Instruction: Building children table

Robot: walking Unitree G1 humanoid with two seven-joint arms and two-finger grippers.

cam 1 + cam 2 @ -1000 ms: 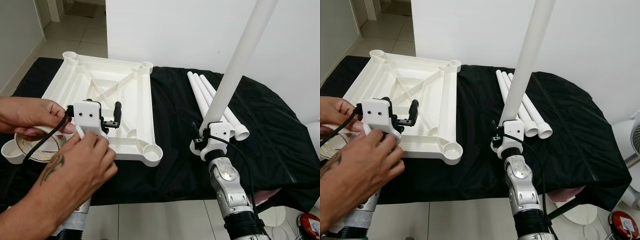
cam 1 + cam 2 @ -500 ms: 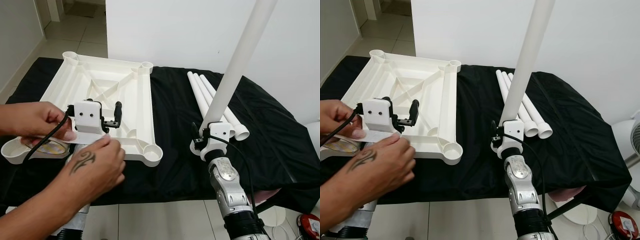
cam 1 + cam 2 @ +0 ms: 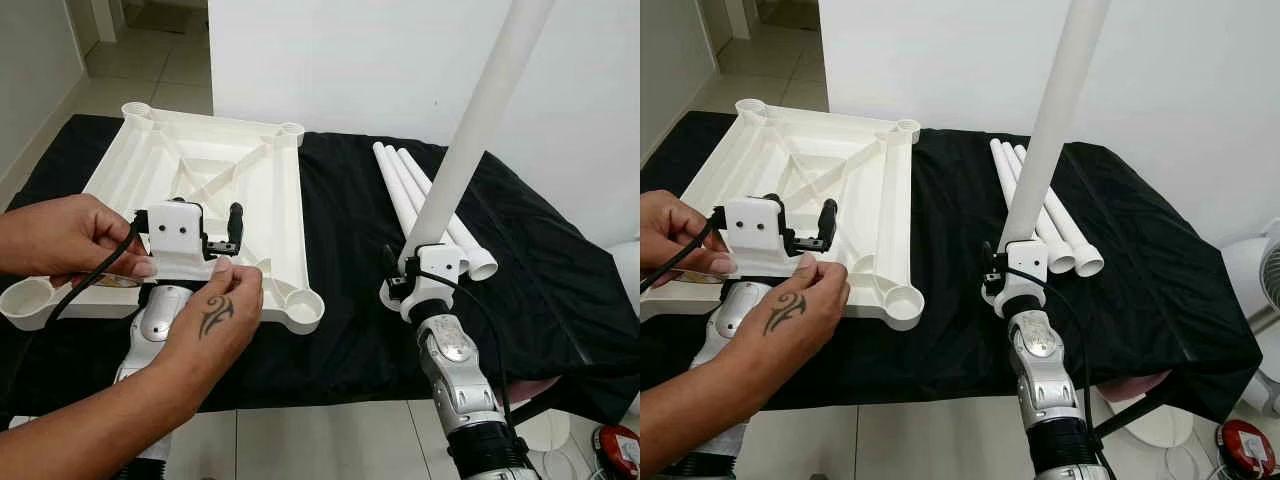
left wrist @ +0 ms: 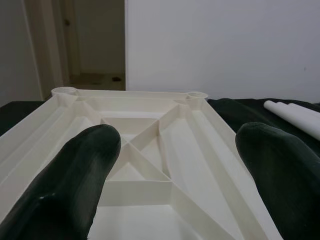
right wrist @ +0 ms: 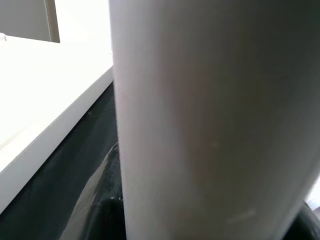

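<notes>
White plastic tabletop lies upside down on the black cloth, sockets up, so legs can drop in. My right gripper is clamped on one leg, held upright, ready for the near corner socket at its 9 o'clock. Three spare legs lie at 12. My left gripper, fingers apart and empty over the tabletop, idles while a person's hands fuss at its wrist

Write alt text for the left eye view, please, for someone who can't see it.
A person's two hands work at the robot's left gripper, its fingers open, above an upturned white plastic tabletop on a black cloth. The right gripper holds a long white plastic tube upright; three more tubes lie beside it.
</notes>
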